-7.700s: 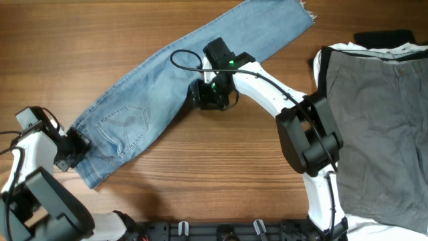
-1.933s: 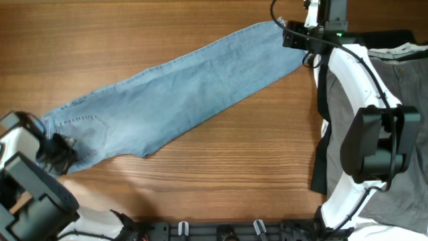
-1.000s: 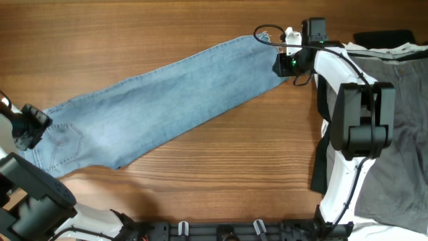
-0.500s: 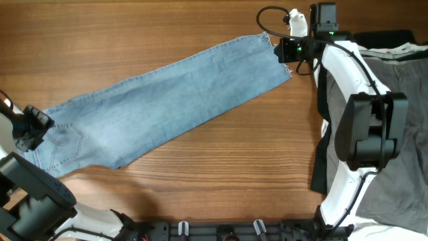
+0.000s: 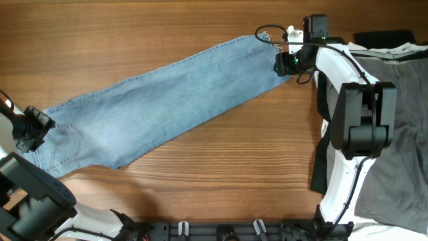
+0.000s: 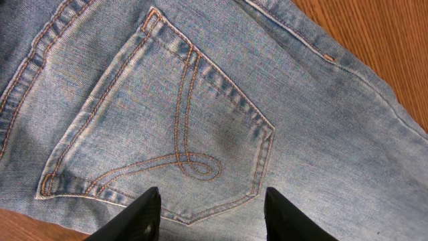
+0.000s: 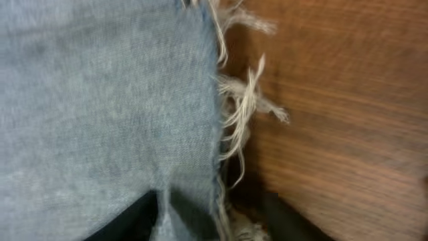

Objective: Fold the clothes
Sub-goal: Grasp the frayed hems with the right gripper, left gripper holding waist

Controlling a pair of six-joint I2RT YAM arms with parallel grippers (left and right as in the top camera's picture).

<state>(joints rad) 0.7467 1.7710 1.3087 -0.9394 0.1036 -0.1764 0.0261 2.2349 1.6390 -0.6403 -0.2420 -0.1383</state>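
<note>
Jeans (image 5: 167, 100) on table (image 5: 221, 174): our left end effector (image 6: 210, 195) released over pocket (image 6: 160, 127); right end effector (image 7: 208, 204) closing astride frayed hem (image 7: 244, 114).

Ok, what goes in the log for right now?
jeans: full-length on table | left tool: open over pocket | right tool: closing at frayed hem

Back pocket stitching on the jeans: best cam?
Left wrist: the back pocket fills the frame, swirl stitching sharp. Overhead shows it only as a faint outline by the left gripper. Right wrist sees just the frayed hem.
</note>
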